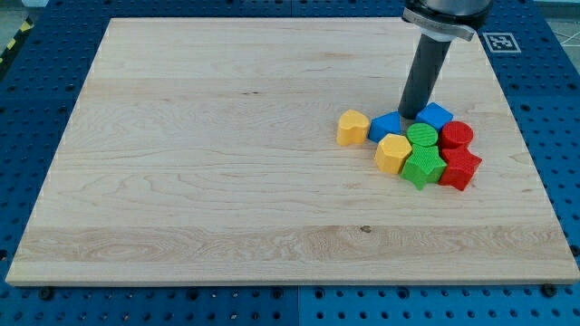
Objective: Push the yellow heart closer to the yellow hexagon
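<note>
All blocks sit in one cluster on the wooden bench (227, 181), toward the view's right, slightly above mid-height.

Yellow heart (352, 128): leftmost block of the cluster, on the bench surface, touching or just beside the blue block (385, 126) on its right. The shape of that blue block is hard to make out; it looks wedge-like.

Yellow hexagon (393, 153): below and to the right of the yellow heart, near it but with a small gap of bare wood between them. It touches the green round block (422, 136) at its upper right and the green star (422, 167) at its right.

Second blue block (436, 116): at the cluster's top, right of the rod. Red round block (456, 135) just below it; red star (460, 168) at the cluster's lower right, against the green star.

My tip (414, 116): the dark rod comes down from the view's top right and ends between the two blue blocks, directly above the green round block. It is right of the yellow heart with the first blue block in between, and not touching either yellow block.

Hand: none on this arm, only the rod, so no apart or together state applies.

Blue perforated table (54, 308) surrounds the bench.
</note>
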`<action>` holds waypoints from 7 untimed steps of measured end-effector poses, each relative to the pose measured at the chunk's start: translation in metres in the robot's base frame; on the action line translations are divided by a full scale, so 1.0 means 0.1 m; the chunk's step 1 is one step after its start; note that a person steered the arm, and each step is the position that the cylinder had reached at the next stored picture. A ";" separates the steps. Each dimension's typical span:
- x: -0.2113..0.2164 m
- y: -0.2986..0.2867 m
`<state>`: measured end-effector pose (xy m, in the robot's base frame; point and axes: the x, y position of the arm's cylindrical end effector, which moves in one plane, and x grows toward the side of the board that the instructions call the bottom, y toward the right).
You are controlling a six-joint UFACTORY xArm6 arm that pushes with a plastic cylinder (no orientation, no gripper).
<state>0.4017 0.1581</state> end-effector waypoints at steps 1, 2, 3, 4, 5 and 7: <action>0.00 -0.01; -0.01 -0.21; -0.07 -0.45; -0.16 -0.62; -0.24 -0.95; -0.13 -1.31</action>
<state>0.3891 0.0270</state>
